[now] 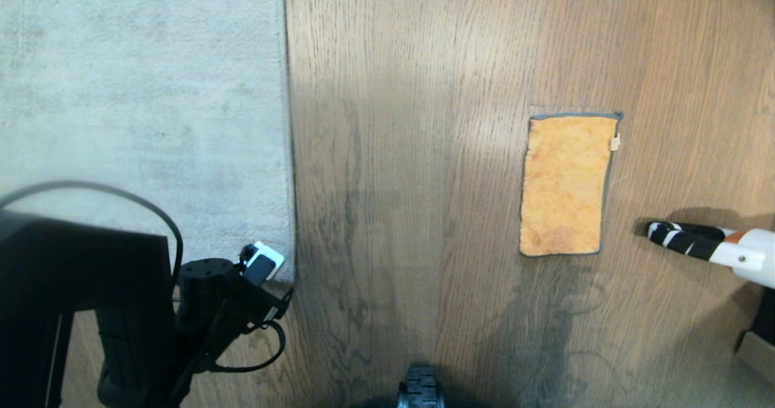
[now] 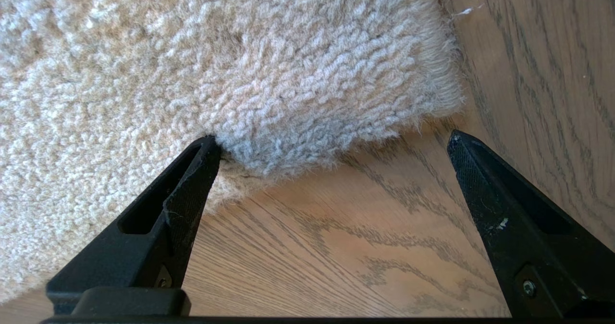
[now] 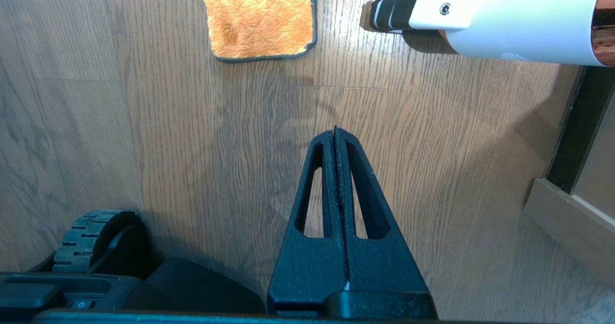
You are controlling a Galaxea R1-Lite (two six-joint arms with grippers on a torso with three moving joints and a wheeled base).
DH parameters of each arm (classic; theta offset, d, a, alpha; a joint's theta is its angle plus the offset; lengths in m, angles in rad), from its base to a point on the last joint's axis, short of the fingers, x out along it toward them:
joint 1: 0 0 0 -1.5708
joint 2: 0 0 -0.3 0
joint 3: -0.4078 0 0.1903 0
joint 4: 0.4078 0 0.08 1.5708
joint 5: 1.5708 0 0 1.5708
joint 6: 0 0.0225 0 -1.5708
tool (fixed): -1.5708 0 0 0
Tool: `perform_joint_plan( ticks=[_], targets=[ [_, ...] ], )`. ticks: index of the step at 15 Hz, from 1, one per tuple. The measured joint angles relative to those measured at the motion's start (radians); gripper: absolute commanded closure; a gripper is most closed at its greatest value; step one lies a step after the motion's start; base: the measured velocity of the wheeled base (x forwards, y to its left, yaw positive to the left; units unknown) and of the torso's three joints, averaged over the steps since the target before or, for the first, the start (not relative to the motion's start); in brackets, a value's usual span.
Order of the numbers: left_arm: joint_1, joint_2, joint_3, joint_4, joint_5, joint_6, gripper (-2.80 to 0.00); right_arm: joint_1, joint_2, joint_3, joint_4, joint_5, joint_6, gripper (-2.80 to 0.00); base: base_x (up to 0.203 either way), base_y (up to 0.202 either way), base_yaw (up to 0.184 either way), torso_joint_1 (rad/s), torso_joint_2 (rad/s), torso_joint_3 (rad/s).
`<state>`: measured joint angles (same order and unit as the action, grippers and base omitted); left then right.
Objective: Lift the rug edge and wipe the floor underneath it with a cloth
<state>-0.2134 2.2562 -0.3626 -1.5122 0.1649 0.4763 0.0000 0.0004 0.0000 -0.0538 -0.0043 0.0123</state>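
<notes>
Grey rug corner between spread fingers

Wood-grain floor [image 1: 412,184] carries the rug edge [image 2: 336,136], whose corner sits between the left gripper's [image 2: 334,143] wide-spread fingers, one tip touching the pile. Orange cloth [image 1: 566,184] lies flat, well apart. Right gripper [image 3: 335,130] hangs pressed together above bare planks.

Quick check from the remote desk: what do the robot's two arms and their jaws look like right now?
The left arm is matte black, with looping black cables and a small white-and-black module. Both the left gripper and the right gripper have black, tapered, triangular jaws with slotted cut-outs and textured inner faces.
</notes>
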Motion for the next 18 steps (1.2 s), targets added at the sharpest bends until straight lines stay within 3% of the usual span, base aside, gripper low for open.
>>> perform_joint_plan(
  ticks=[8,18],
  targets=[
    [-0.027,-0.038,0.016,-0.023,-0.007,0.008,-2.8,0.0,0.0,0.0,-0.001,0.0,0.0,0.0,0.0,0.0,0.0,0.0,0.0,0.0],
    [-0.083,-0.094,0.148,-0.011,0.033,0.0,-2.8,0.0,0.0,0.0,0.0,0.0,0.0,0.0,0.0,0.0,0.0,0.0,0.0,0.0]
  ],
)
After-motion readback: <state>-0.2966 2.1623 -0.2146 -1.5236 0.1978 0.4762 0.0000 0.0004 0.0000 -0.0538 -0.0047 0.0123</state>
